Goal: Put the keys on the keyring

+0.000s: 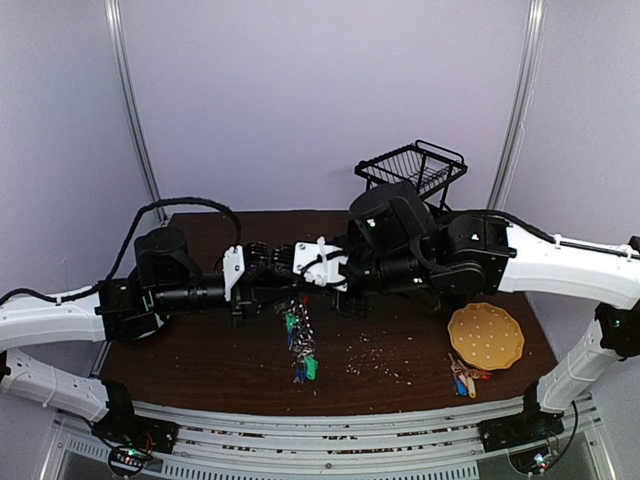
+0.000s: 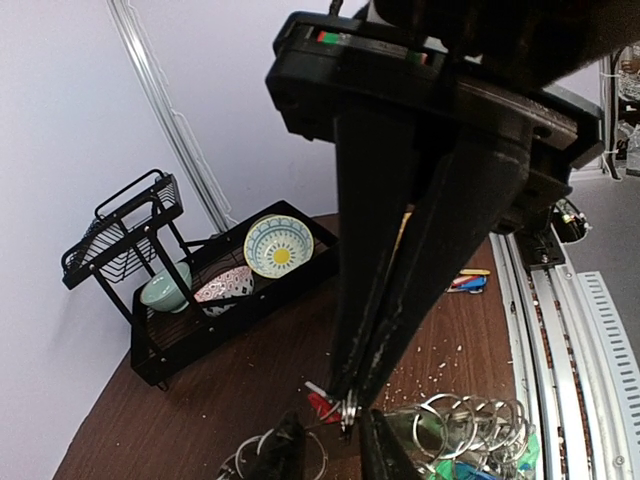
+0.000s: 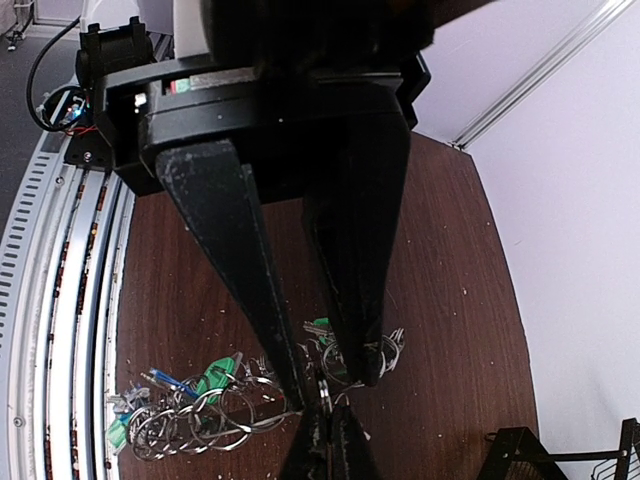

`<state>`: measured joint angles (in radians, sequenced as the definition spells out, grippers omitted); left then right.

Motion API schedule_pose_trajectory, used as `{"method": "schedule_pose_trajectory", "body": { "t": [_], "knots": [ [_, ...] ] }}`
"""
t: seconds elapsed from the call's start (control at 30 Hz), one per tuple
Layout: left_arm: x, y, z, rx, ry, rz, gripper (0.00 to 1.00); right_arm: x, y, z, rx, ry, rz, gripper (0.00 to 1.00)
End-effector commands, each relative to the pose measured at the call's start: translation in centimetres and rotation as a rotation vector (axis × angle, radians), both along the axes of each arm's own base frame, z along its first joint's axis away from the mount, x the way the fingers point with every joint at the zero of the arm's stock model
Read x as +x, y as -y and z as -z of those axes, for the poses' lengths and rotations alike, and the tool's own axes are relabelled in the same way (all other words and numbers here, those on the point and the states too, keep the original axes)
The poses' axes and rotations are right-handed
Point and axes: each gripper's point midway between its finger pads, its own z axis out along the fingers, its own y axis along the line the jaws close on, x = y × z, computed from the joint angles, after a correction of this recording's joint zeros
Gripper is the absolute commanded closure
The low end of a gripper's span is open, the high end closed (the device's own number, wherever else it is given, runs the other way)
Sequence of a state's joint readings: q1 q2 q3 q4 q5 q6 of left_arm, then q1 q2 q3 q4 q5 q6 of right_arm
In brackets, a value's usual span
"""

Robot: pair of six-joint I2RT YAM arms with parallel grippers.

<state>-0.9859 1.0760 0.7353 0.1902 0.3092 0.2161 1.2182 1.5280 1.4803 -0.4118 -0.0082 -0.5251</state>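
The keyring (image 1: 298, 340) hangs in a line below the two grippers at mid-table, strung with metal loops (image 2: 465, 430) and green and blue tagged keys (image 3: 215, 375). My left gripper (image 2: 335, 452) has its fingers partly apart, with the keyring's wire and loops against both of them. My right gripper (image 3: 328, 442) is shut on a small split ring (image 2: 347, 410) that carries a red-tagged key (image 2: 325, 405). It holds that ring in the gap just ahead of the left fingertips. In the top view the left gripper (image 1: 283, 270) and right gripper (image 1: 302, 262) meet tip to tip.
A small loose bunch of red, yellow and blue tagged keys (image 1: 465, 380) lies at the front right beside a yellow perforated disc (image 1: 485, 335). A black wire rack (image 1: 412, 170) holding bowls (image 2: 278, 245) stands at the back. Crumbs are scattered on the brown table (image 1: 400, 365).
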Motion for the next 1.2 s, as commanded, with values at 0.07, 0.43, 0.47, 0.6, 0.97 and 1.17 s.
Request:
{"method": "schedule_pose_trajectory", "body": {
  "t": [0.07,0.43,0.47,0.6,0.97,1.17],
  "knots": [
    [0.1,0.1,-3.0,-0.075,0.062,-0.007,0.9,-0.4,-0.9,-2.5,0.079,0.025,-0.021,1.0],
    [-0.1,0.0,-3.1,-0.102,0.047,-0.003,1.0,-0.5,-0.8,-2.5,0.091,0.021,-0.023,1.0],
    [-0.2,-0.2,-3.5,-0.128,0.044,-0.008,1.0,-0.4,-0.7,-2.8,0.113,0.02,-0.016,0.94],
    [-1.3,-1.1,-4.7,-0.25,0.02,0.016,1.0,-0.1,0.5,-3.3,0.208,-0.048,-0.06,0.78],
    [-2.4,-1.0,-4.9,-0.343,-0.072,0.085,1.0,-2.4,1.4,-3.0,0.338,-0.103,-0.228,0.77],
    [-3.0,-1.0,-5.0,-0.349,-0.074,0.121,1.0,-1.7,1.0,-3.1,0.352,-0.064,-0.217,0.78]
  ]
}}
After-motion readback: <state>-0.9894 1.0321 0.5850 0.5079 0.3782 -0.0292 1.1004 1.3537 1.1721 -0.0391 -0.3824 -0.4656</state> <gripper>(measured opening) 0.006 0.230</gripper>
